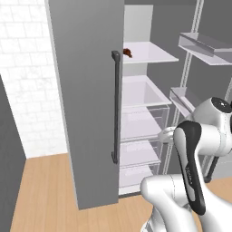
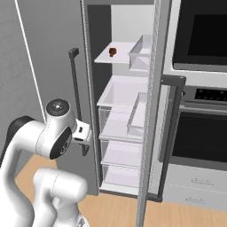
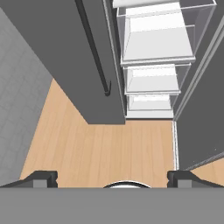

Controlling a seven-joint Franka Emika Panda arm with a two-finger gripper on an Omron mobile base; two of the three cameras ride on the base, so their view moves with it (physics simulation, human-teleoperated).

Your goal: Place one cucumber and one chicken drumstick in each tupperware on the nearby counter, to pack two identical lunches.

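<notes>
Fridge stands open before us, its grey door swung right with a dark handle, clear drawers stacked inside, a brown chicken drumstick on its upper shelf, and our gripper over the floor, jaws released and empty.

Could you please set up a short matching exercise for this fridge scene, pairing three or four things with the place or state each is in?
Things:
1. chicken drumstick
2. gripper
3. fridge door handle
4. oven

Places or states:
A. open, over the wooden floor
B. right of the fridge
C. on the upper fridge shelf
D. upright dark bar on the grey door

Pairs: 1-C, 2-A, 3-D, 4-B
</notes>
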